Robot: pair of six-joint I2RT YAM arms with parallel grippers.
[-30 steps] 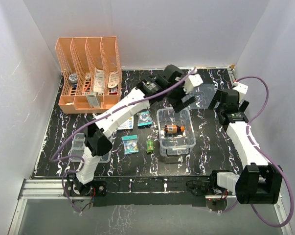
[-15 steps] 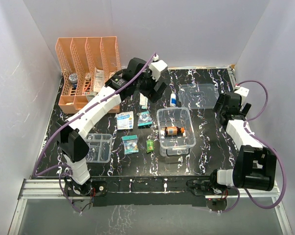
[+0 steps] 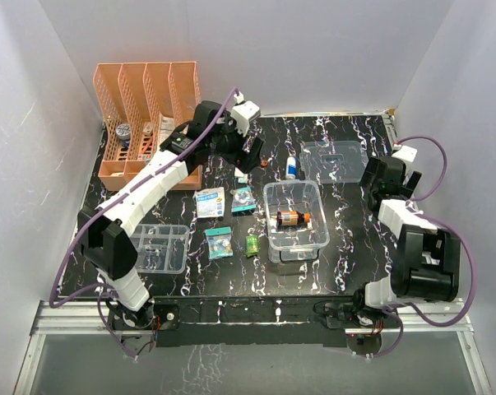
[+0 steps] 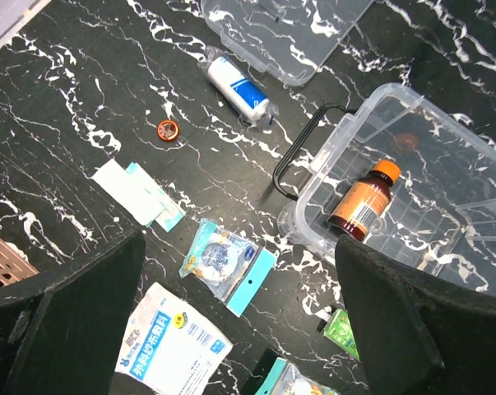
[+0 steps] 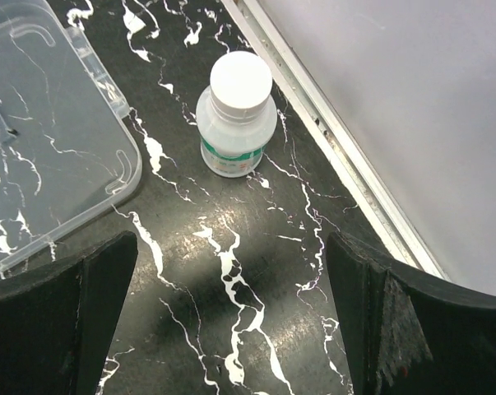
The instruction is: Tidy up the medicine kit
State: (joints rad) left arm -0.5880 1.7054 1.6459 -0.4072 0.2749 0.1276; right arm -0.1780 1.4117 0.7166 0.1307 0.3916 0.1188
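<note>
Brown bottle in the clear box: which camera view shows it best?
Left wrist view: the brown bottle lies large and unobstructed inside the medicine kit, orange cap and label visible. The top external view shows it small, from above. The right wrist view does not show it.

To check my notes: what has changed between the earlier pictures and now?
The left gripper swung from over the far side of the medicine kit leftward toward the orange rack, open and empty. The right arm folded back at the right edge, the right gripper open. The kit and the amber bottle inside stayed put.
</note>
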